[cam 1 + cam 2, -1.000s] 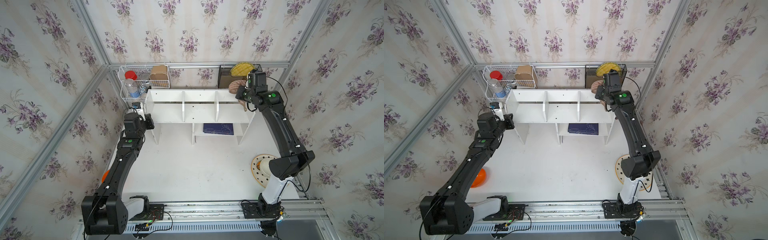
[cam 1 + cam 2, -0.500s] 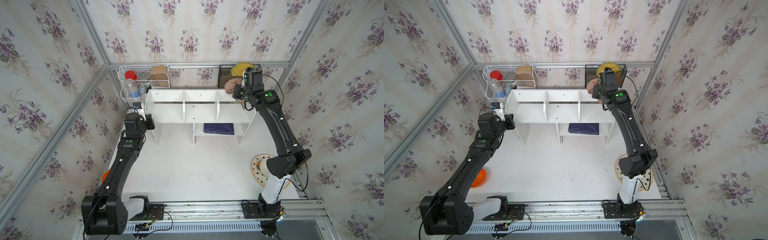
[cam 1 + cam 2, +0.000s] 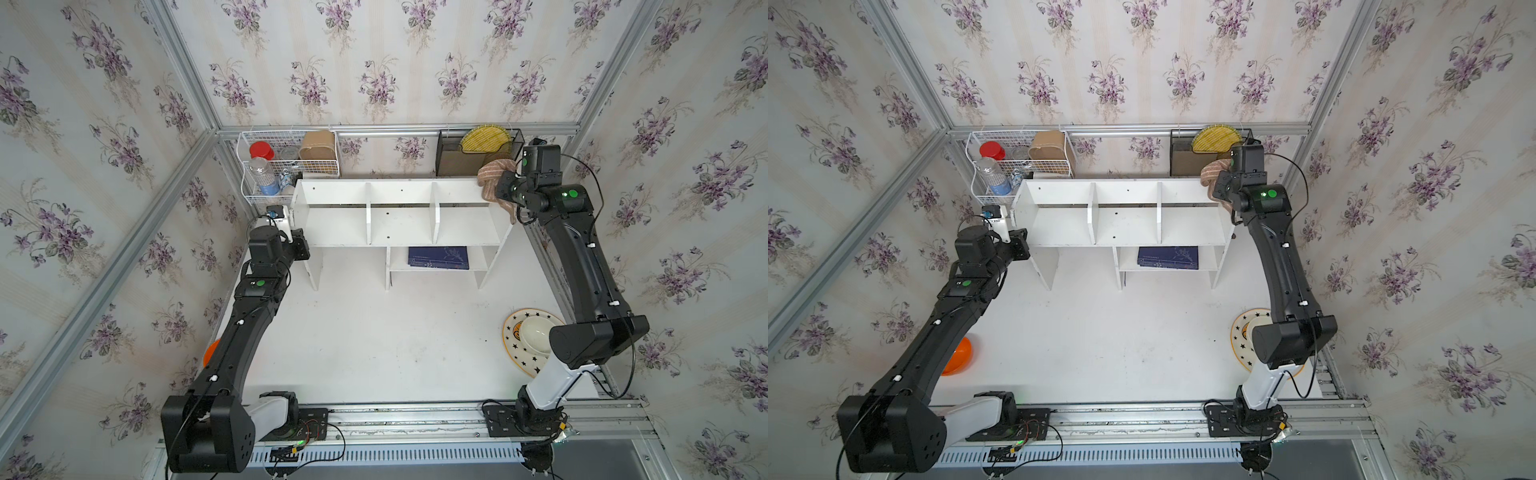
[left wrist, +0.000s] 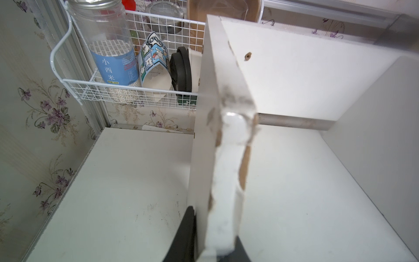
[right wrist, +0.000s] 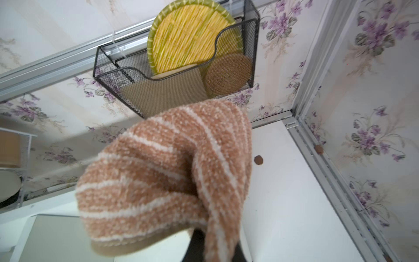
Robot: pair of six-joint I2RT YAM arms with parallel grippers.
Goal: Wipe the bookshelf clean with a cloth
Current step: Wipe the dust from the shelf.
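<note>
The white bookshelf (image 3: 399, 226) (image 3: 1125, 226) stands against the back wall. My left gripper (image 3: 305, 249) (image 3: 1021, 245) is shut on its left side panel; in the left wrist view the panel's chipped edge (image 4: 229, 158) runs between the two black fingers of that gripper (image 4: 214, 240). The tan striped cloth (image 3: 490, 176) (image 3: 1212, 172) (image 5: 163, 170) is bunched at the right end of the shelf's top, with a tail hanging down the right side. My right gripper (image 3: 503, 191) (image 3: 1219, 189) (image 5: 210, 245) is shut on the cloth.
A white wire basket (image 3: 286, 166) with jars hangs at the back left, and a black mesh rack (image 3: 478, 151) with woven mats at the back right. A blue book (image 3: 438, 257) lies on the lower shelf. A starred plate (image 3: 513, 332) sits by the right arm, an orange bowl (image 3: 957, 357) by the left.
My right gripper carried the cloth a little left over the shelf's right end, then back to the right. The left arm has not moved.
</note>
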